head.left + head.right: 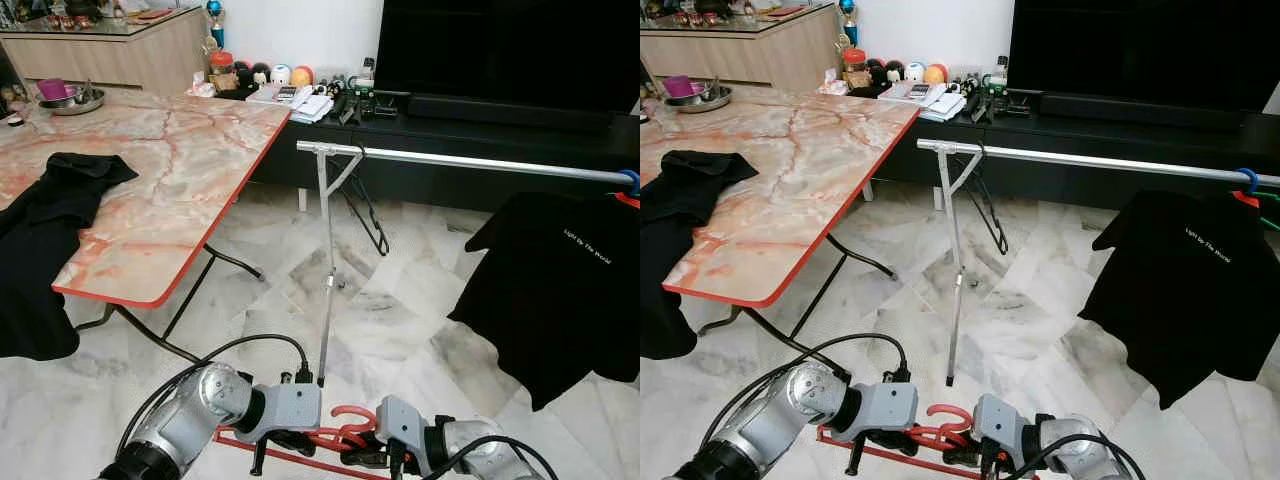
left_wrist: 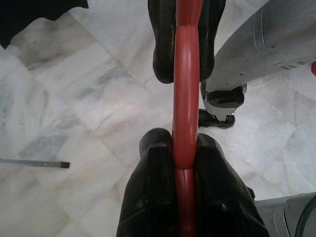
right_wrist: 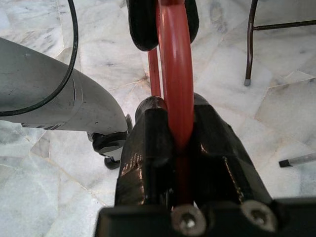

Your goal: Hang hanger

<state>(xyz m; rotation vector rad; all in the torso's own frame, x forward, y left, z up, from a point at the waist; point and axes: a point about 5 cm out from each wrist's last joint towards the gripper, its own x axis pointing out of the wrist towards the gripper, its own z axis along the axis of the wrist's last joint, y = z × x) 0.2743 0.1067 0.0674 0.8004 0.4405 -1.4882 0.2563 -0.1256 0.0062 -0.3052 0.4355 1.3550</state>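
A red plastic hanger (image 1: pixel 345 432) is held low over the floor, right in front of me, with both grippers on it. My left gripper (image 1: pixel 287 440) is shut on its left part, and the red bar (image 2: pixel 186 98) runs between its black fingers (image 2: pixel 163 49). My right gripper (image 1: pixel 368 455) is shut on the part beside the hook (image 1: pixel 948 412), gripping the red strip (image 3: pixel 175 74). Ahead stands a silver clothes rail (image 1: pixel 480 162) on a thin upright leg (image 1: pixel 327 280). The rail is well above and beyond the hanger.
A black T-shirt (image 1: pixel 560 290) hangs at the rail's right end on a blue hook (image 1: pixel 630 178). On the left is a marble-topped folding table (image 1: pixel 170 170) with a black garment (image 1: pixel 50 230) draped over it. A dark TV cabinet (image 1: pixel 470 130) lines the back wall.
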